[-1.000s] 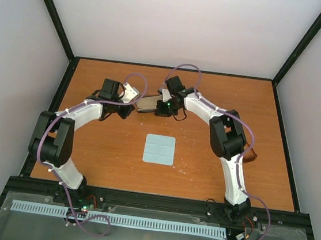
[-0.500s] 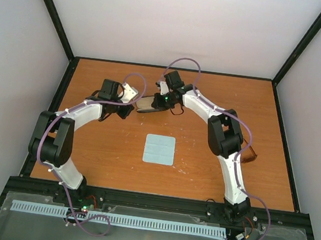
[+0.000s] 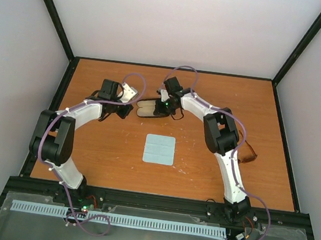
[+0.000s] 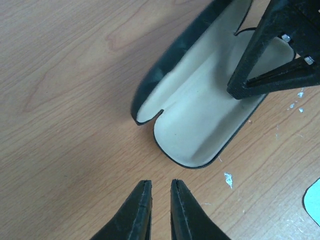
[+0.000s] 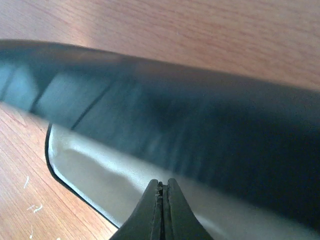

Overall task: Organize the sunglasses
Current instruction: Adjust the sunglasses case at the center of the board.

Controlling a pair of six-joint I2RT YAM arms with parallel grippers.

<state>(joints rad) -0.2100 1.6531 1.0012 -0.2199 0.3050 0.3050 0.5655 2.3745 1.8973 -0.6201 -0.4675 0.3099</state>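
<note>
1. Where the right arm [image 3: 222,136] bends over the right side of the desk [image 3: 115,161], the sunglasses [image 3: 250,156] lie partly hidden behind it, well apart from the case.
2. The case [image 3: 149,108] lies open at the far middle, cream lining up.
3. The right gripper [image 5: 163,186] is clenched and empty, its tip inside the case.
4. The left gripper [image 4: 160,186] hangs just beside the case, jaws a little parted, grasping nothing.
5. A blue cloth [image 3: 159,149] lies near the desk's middle.

No legible text, labels, brands, numbers (case [image 4: 200,120] lining blank, cloth [image 3: 160,149] unmarked).
</note>
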